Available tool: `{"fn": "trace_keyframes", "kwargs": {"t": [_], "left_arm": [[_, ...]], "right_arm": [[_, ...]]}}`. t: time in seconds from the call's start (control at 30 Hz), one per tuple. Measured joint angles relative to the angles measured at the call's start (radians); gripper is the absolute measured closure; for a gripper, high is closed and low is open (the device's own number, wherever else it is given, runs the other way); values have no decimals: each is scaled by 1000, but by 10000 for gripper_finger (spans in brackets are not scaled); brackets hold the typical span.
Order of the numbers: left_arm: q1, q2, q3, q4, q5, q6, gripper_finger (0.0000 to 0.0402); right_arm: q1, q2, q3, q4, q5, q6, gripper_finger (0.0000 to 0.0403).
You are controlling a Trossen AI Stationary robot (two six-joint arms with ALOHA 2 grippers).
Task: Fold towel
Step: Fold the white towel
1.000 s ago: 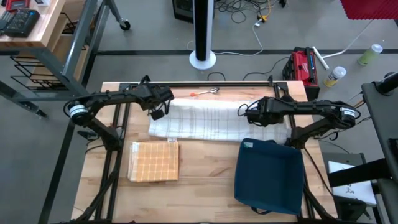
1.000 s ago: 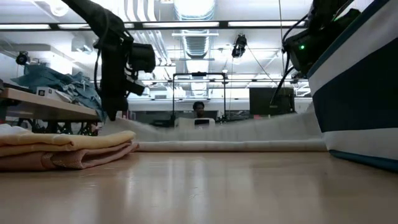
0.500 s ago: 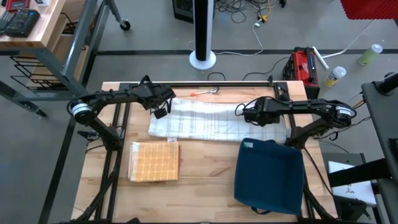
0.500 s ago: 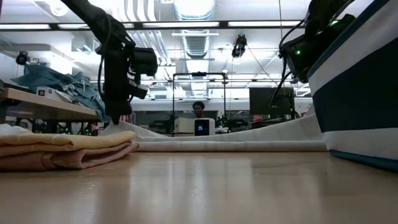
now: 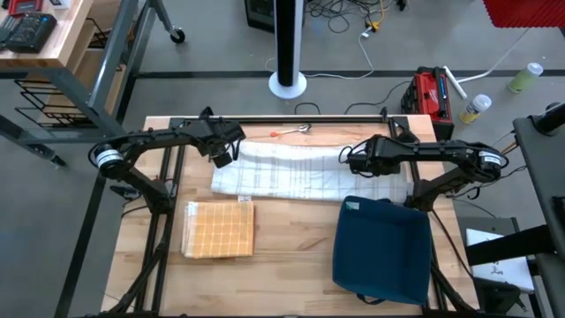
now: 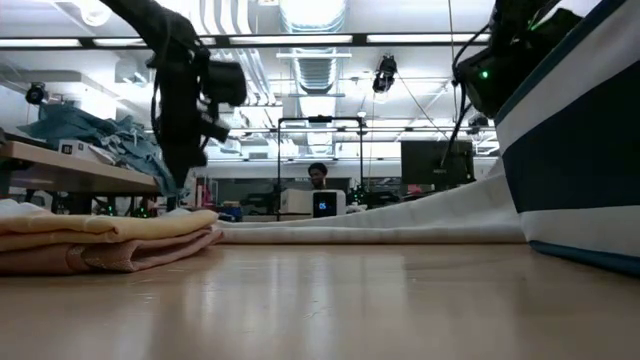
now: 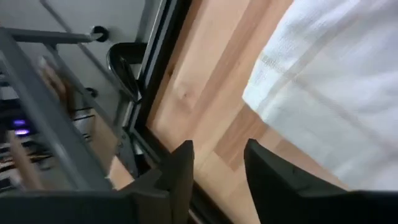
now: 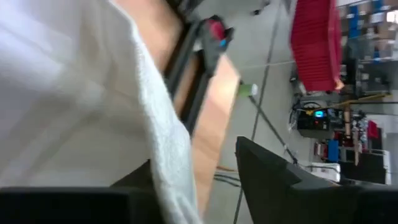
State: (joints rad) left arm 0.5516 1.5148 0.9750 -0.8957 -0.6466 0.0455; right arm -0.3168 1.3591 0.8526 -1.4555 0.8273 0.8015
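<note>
Clearly the white towel (image 5: 305, 170) is a soft, light thing: it lies limp across the upper middle of the worktop (image 5: 282, 265) in the high view, already doubled into a long band, and it would sag and crease wherever it is lifted. Nothing about it looks fragile or slippery (the weave seems coarse enough to pinch well), so my judgement is that the best holds are the corners or the edge at its two short ends, one per arm, to keep the cloth taut between them.

Its long axis runs left to right across the frame, with the short ends pointing toward the two arms; in the low view it shows as a flat pale strip (image 6: 380, 232) rising toward the right.

At the towel's upper left end sits the left end effector (image 5: 225, 152); its wrist view shows the two dark fingers (image 7: 180, 171) apart with bare wood between them and the towel corner (image 7: 323, 99) just beyond, not held. Over the towel's right end is the right end effector (image 5: 353, 161); its fingers are apart, and cloth (image 8: 93, 124) fills the left side of its wrist view.

Lower in the frame lie a folded orange checked cloth (image 5: 218, 229) and a dark blue open fabric bin, both apart from the towel's left half.
</note>
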Motion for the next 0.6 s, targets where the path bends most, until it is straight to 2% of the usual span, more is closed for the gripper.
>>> {"fn": "trace_keyframes", "kwargs": {"t": [0.1, 0.27, 0.37, 0.47, 0.6], "left_arm": [[-1, -41, 31, -7, 88, -38, 265], [-6, -108, 60, 53, 368, -80, 275], [-10, -110, 42, 95, 487, -86, 290], [-12, -80, 12, 106, 557, -85, 306], [-19, -17, -20, 122, 561, -91, 323]], "right_arm": [[0, -15, 35, -32, 34, 17, 251], [0, -47, 102, -32, 32, -12, 233], [2, -64, 140, -32, 10, -37, 229], [2, -78, 179, -42, -18, -44, 229], [6, -88, 225, -71, -24, -51, 228]]}}
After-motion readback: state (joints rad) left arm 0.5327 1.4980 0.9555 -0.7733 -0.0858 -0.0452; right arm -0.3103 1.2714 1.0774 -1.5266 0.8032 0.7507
